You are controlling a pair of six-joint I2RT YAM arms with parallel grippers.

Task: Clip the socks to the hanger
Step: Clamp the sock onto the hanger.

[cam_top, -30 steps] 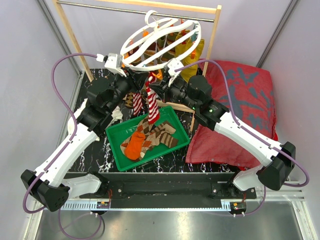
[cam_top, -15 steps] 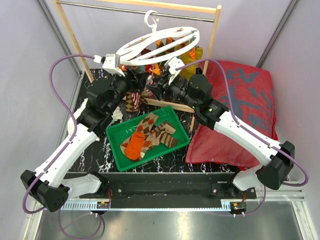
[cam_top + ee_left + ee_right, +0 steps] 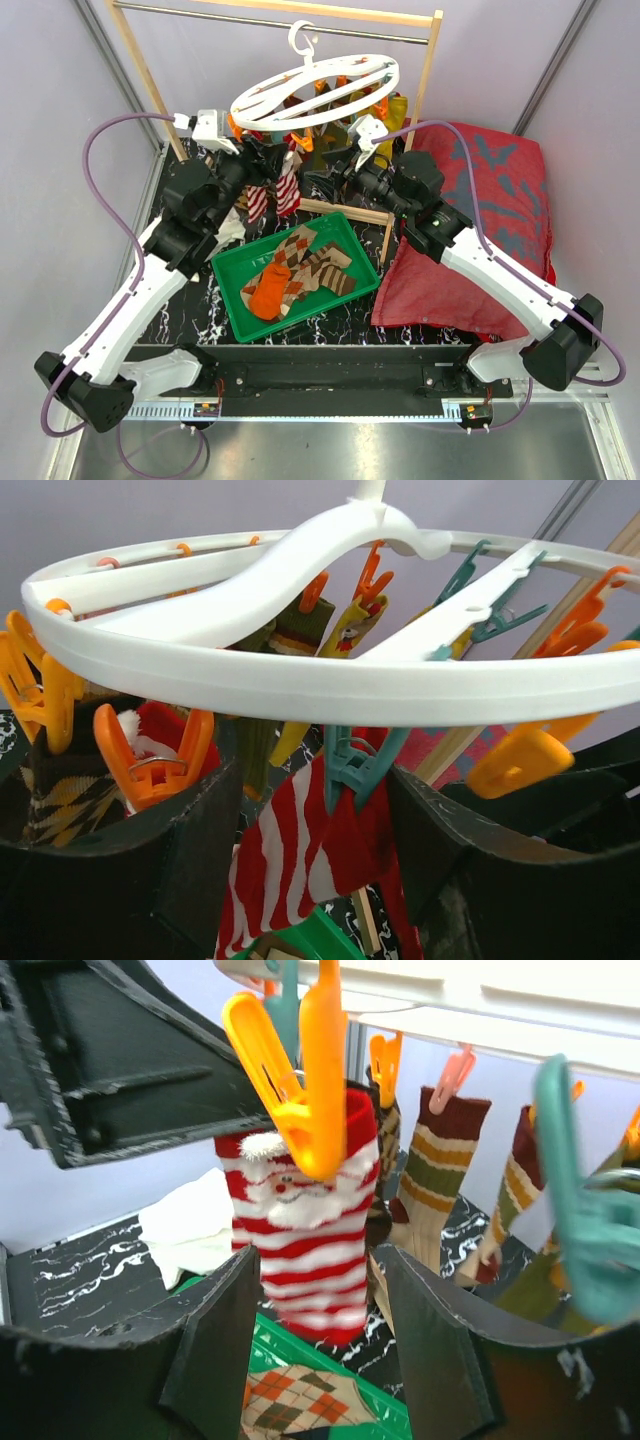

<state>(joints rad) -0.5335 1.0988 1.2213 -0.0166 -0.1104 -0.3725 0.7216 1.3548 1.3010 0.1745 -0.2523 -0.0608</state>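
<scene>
Hanger (image 3: 300, 685) levelled, striped sock (image 3: 310, 1250) clipped | left tool (image 3: 315, 855), right tool (image 3: 325, 1335) wide, empty | green tray (image 3: 228, 277) beneath

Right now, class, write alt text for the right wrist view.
A red-and-white striped Santa sock hangs from a teal clip on the white hanger, seen between the fingers of the open right gripper. More striped socks hang behind it.

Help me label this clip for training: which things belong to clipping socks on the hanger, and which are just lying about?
Job: hanger; striped sock clipped to it; loose socks in the green tray.
Lying about: white cloth; red cushion; wooden rack, which only carries the hanger.
</scene>
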